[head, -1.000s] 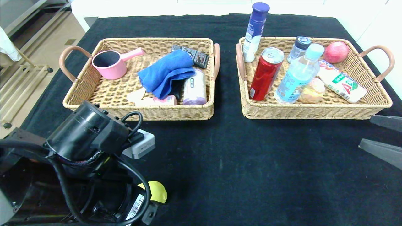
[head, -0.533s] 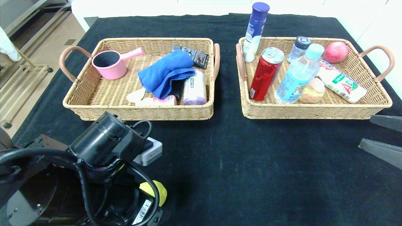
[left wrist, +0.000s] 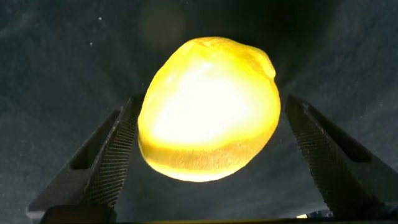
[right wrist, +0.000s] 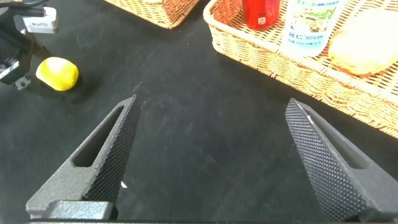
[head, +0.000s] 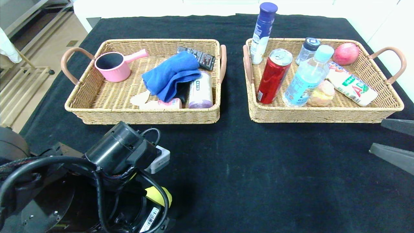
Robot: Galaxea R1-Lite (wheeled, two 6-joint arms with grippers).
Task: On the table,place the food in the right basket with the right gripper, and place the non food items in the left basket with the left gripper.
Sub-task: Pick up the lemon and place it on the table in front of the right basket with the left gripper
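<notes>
Straddling the lemon [left wrist: 208, 118], left gripper [left wrist: 208, 146] spread wide, not yet clamped.
Baskets look filled; only this fruit remains, with the right gripper [right wrist: 211, 152] wide open, well apart.

I see the table [head: 245, 168] carrying two wicker baskets [head: 142, 115] [head: 323, 115] and, between my left gripper's [left wrist: 208, 146] fingers, a lemon [left wrist: 208, 118].

Left end effector [left wrist: 205, 155] lowered further over lemon [head: 157, 196], wrist shifted toward table's near edge
</notes>
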